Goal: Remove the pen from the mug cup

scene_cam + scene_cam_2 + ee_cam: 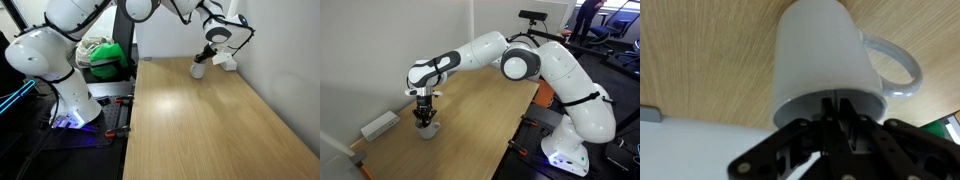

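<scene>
Pincer (837,106) dips into the mug (820,50) mouth, lower centre of wrist view; whether clamped cannot be told. Pen hidden, judged not yet out: lift remains.

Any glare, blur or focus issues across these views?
Wrist view: gripper dark and soft, too close to focus; mug cup sharper, shaded near its mouth. In an exterior view: soft sheen on the table. In an exterior view: mug cup tiny and coarse; pen not discernible anywhere.
</scene>
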Motion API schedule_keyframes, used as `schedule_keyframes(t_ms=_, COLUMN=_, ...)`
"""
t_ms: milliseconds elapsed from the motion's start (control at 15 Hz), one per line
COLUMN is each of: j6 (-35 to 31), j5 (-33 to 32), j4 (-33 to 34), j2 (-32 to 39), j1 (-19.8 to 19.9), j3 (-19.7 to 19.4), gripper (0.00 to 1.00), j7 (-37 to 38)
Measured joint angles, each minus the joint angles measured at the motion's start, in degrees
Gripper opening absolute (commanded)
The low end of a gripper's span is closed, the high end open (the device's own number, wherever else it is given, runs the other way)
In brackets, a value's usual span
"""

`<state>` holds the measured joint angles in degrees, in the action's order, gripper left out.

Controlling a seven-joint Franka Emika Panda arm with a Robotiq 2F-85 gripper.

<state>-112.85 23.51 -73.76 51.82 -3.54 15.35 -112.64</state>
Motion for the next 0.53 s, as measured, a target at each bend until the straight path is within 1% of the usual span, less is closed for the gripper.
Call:
schedule_keyframes(t_ms=200, j6=0.4, j5=-0.1, j4=0.4, j2=0.1, j1=0.0, j3=0.1, gripper=0.02, j7=0.6)
schedule_keyframes(t_ms=400, j6=0.8, j5=-0.1, j4=0.8, j2=0.3, j1=0.0, j3=0.1, gripper=0.02, j7=0.6)
schedule_keyframes(t_ms=467, j6=0.8, j5=-0.1, j4=0.9, j2=0.4, j1=0.0, j3=0.2, gripper=0.0, j7=0.6)
schedule_keyframes(t_ms=533, j6=0.8, j5=-0.1, j4=1.1, j2=0.4, j1=0.0, j3=0.2, gripper=0.0, j7=0.6)
